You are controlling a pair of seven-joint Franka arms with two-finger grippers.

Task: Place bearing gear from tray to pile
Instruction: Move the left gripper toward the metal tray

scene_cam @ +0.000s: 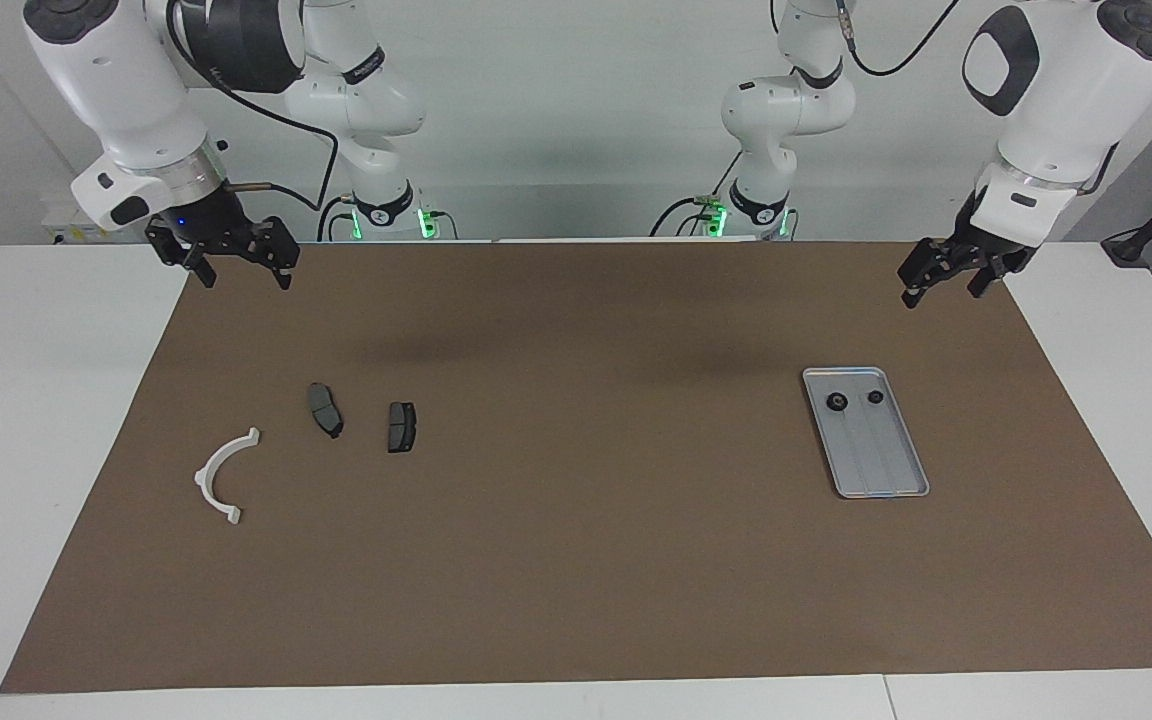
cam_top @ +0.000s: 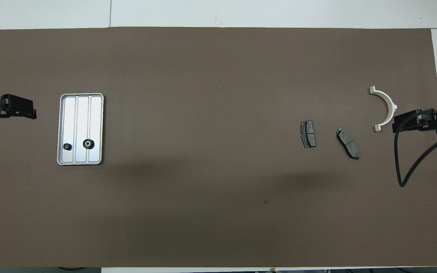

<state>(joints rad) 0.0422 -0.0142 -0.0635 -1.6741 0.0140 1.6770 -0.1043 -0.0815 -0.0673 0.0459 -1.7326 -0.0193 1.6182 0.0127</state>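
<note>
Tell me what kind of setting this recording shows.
Probably a robotics lab bench: a table under a brown mat, plain white walls, and staged parts, namely a metal tray holding two small gears and loose brake pads.

mat (scene_cam: 576, 560) bare between tray (scene_cam: 881, 470) and pile (scene_cam: 336, 430) | nothing stands above tray | pile parts lie apart

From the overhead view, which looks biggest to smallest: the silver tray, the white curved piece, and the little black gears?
1. tray
2. white curved bracket
3. larger gear
4. smaller gear

All lie flat on the table, so the order is safe.
</note>
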